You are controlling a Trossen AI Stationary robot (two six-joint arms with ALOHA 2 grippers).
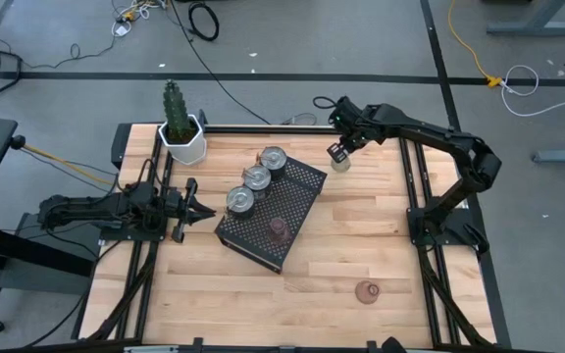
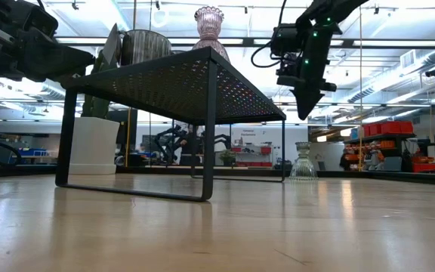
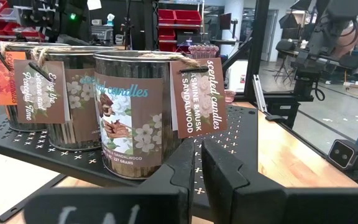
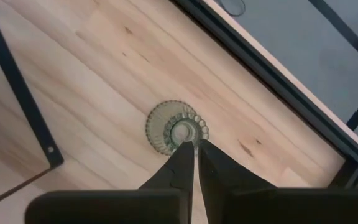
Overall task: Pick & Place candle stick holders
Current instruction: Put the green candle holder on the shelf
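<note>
Three silver tins [image 1: 255, 178] with paper tags stand in a row on the black perforated tray [image 1: 302, 201]. A pinkish glass holder [image 1: 279, 229] stands on the tray's near part and tops it in the low view [image 2: 209, 23]. A second pinkish holder [image 1: 367, 291] stands on the table near the front right. A greenish glass holder [image 4: 176, 128] stands upright on its base near the far right edge [image 2: 302, 161]. My right gripper [image 4: 195, 147] is shut and hangs above it, clear of it [image 2: 303, 112]. My left gripper [image 3: 199, 168] is shut, level, beside the tray's left side [image 1: 208, 208].
A white hexagonal pot with a cactus [image 1: 181, 137] stands at the far left corner. Black frame rails [image 1: 415, 196] run along the table's left and right edges. Bare wood lies between the tray and the right rail.
</note>
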